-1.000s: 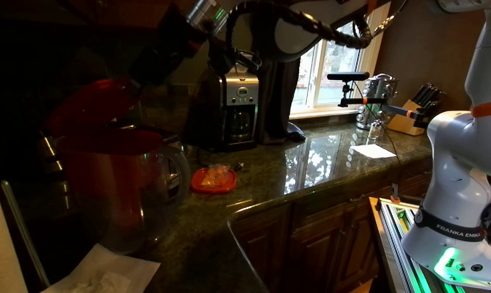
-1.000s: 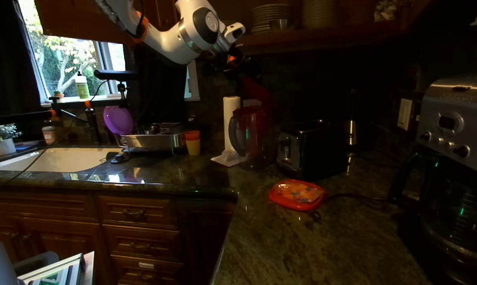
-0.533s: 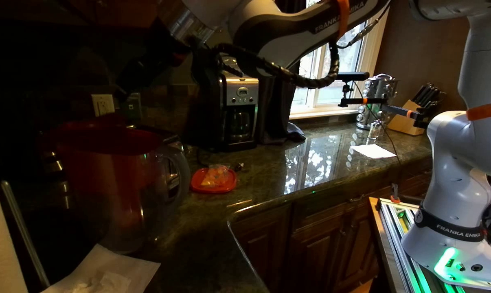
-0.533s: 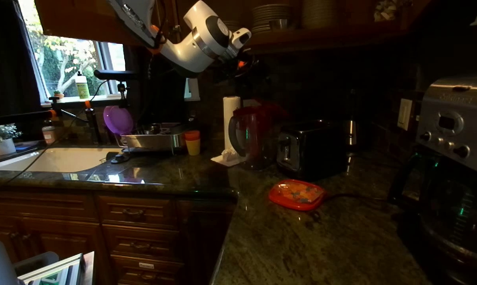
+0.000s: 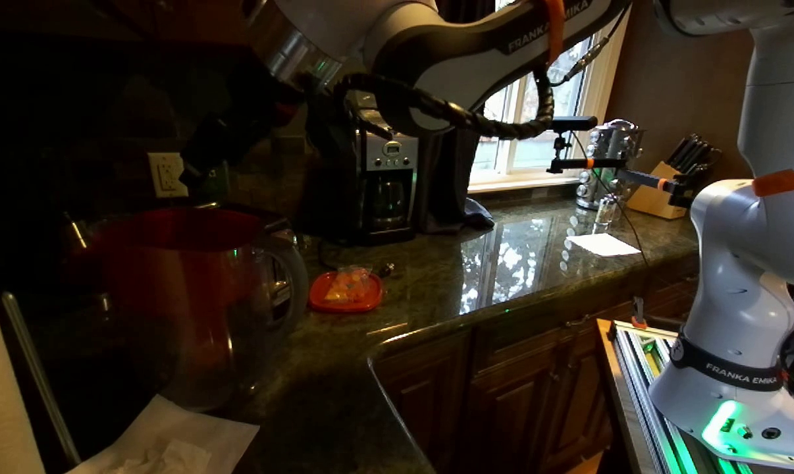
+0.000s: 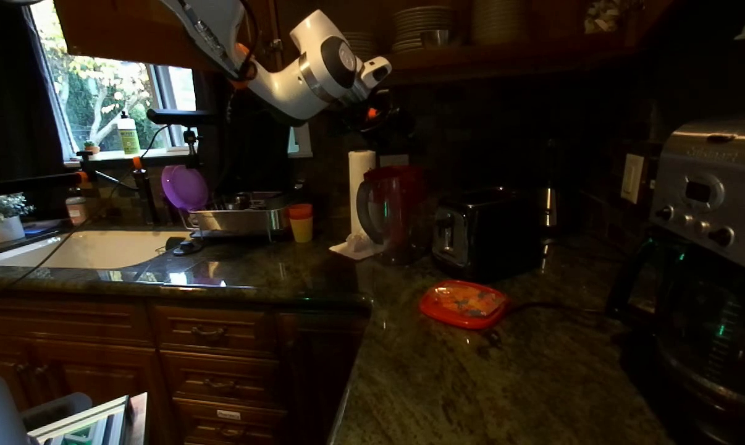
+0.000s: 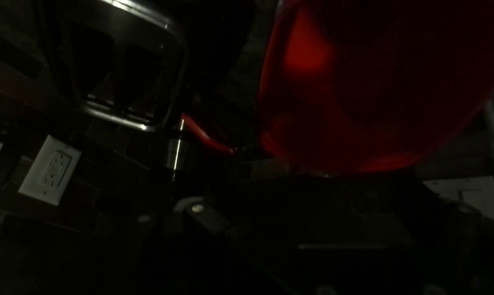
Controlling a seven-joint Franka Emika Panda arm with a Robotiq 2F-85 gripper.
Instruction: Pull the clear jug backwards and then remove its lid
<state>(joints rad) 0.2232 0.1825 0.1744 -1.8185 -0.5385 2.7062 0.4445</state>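
Observation:
The clear jug [image 5: 186, 309] stands upright on the counter, its red top uncovered and its handle [image 6: 366, 210] visible in both exterior views. In the wrist view I look down into its red interior [image 7: 353, 90]. A curved red edge, apparently the lid [image 7: 211, 137], shows low behind the jug beside the toaster; the lid's remainder is hidden, and I cannot make it out in the exterior views. My gripper [image 5: 194, 172] hangs above and behind the jug's rim, apart from it. Its dark fingers stand wide apart with nothing visible between them.
A black toaster [image 6: 487, 235] sits close beside the jug. The orange-red dish [image 5: 346, 291] holds a bag, with the coffee maker [image 5: 389, 178] farther along. A paper towel roll [image 6: 361, 191] stands beside the jug. Overhead is a shelf with plates [image 6: 422, 28].
A second ago the lid was tilted up at my fingertips above the jug; it has dropped behind the jug. The gripper shifted toward the wall, then sank slightly. The jug stayed put.

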